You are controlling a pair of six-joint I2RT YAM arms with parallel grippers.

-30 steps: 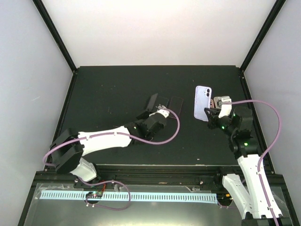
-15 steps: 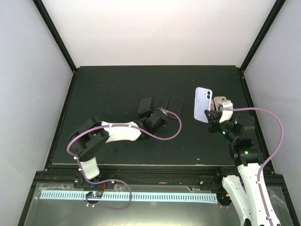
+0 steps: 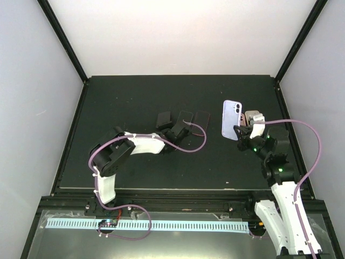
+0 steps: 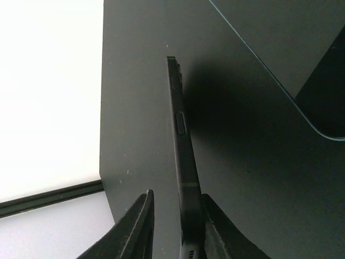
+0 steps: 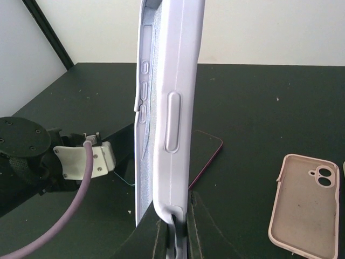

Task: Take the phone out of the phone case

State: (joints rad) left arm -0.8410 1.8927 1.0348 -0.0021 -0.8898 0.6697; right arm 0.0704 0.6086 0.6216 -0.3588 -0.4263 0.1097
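A black phone (image 3: 163, 120) stands tilted on its edge on the black table, left of centre. In the left wrist view it (image 4: 180, 140) shows edge-on between my left gripper's (image 4: 178, 195) jaws, against the right finger, with a gap to the left finger. That gripper (image 3: 167, 126) is open. My right gripper (image 3: 238, 130) is shut on the bottom edge of a lavender phone case (image 3: 232, 117) and holds it upright above the table. In the right wrist view the case (image 5: 175, 81) shows its lined inside, with the fingers (image 5: 177, 216) pinching its lower rim.
Two dark phones (image 3: 185, 117) (image 3: 202, 117) lie flat just right of the black phone; one has a maroon edge (image 5: 205, 156), one a teal edge (image 4: 280, 38). A pink case (image 3: 252, 116) (image 5: 304, 202) lies open-side up right of the lavender case.
The left arm has folded, its elbow swinging right, and the black phone has moved left and lower with the gripper. The right gripper keeps the lavender case, nearly unmoved.
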